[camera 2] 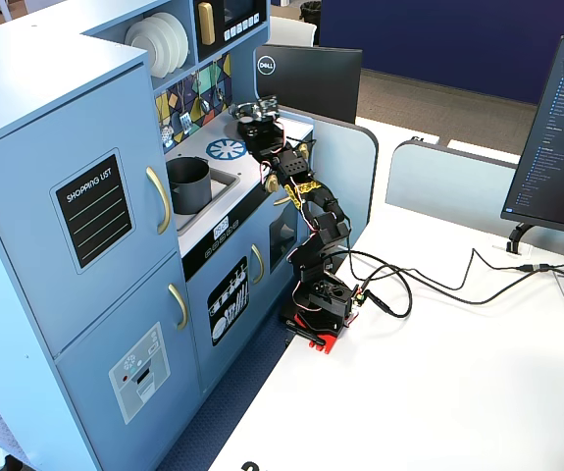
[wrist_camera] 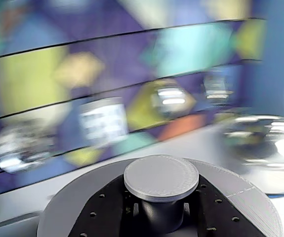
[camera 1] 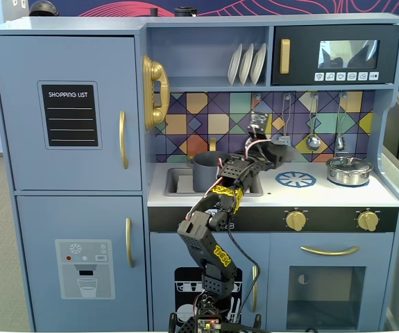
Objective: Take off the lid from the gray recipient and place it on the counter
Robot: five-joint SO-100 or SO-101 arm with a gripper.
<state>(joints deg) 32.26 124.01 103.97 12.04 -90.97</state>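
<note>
- The gripper (camera 1: 277, 147) is seen clamped on the knob of the lid (wrist_camera: 161, 178), which is held above the worktop (camera 1: 268, 193) near its back edge, clear of the surface.
- In the wrist view the knob is gripped from below by the black fingers (wrist_camera: 102, 217), with the gray disc spread behind them.
- The gray recipient (camera 1: 208, 172) is left uncovered in the sink recess (camera 1: 178, 182) at the worktop's left end in a fixed view, well apart from the lid.
- The blue burner mark (camera 1: 295, 180) is found just right of the gripper.
- A shiny silver pot (camera 1: 349, 171) is seen at the right end.
- Utensils (camera 1: 313, 141) are hung on the tiled back wall behind.
</note>
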